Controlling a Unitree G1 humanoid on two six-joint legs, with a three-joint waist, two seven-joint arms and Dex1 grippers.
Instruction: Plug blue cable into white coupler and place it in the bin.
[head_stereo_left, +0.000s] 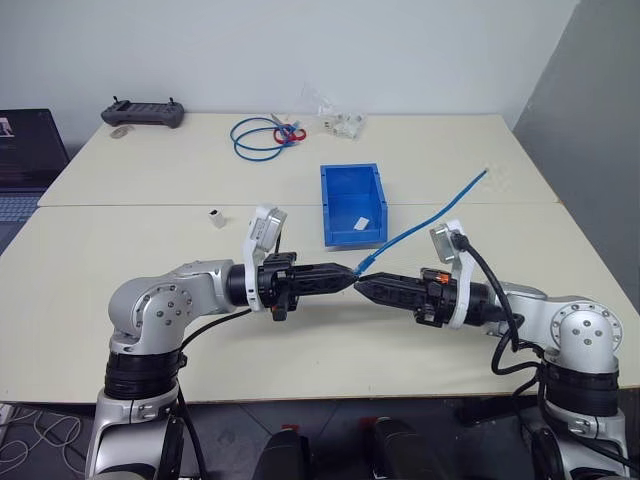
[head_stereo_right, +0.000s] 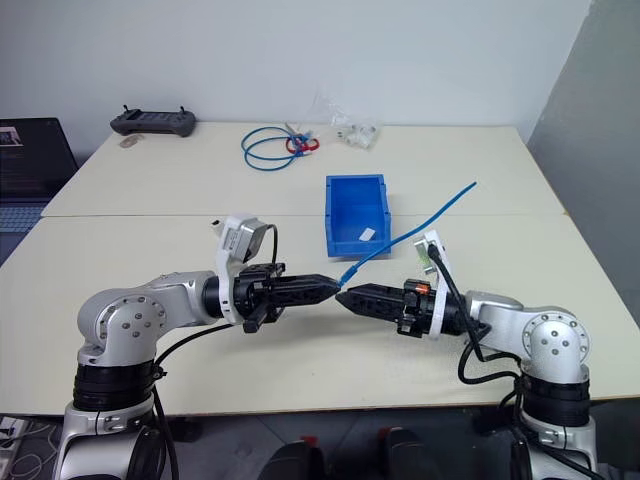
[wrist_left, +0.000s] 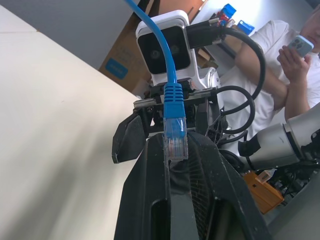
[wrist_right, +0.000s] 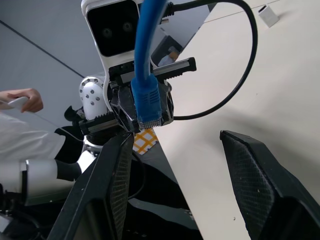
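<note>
My left gripper (head_stereo_left: 350, 273) points level toward the right and is shut on the plug (wrist_left: 175, 134) of the blue cable (head_stereo_left: 425, 222). The cable rises from the plug and runs back to the right, above the table. My right gripper (head_stereo_left: 362, 288) faces it tip to tip, just right of the plug, and is open; in the right wrist view its fingers (wrist_right: 117, 185) stand wide apart with the plug (wrist_right: 148, 102) beyond them. The white coupler (head_stereo_left: 214, 217) stands alone on the table, left of the bin (head_stereo_left: 352, 232), and touches neither gripper. The bright blue bin sits mid-table.
At the far edge of the table lie a coiled blue cable loop (head_stereo_left: 258, 137) with red bits, white pieces in clear wrap (head_stereo_left: 340, 122) and a black controller (head_stereo_left: 143, 113). A laptop (head_stereo_left: 25, 160) sits at far left. A seated person (wrist_left: 280, 65) holds a phone.
</note>
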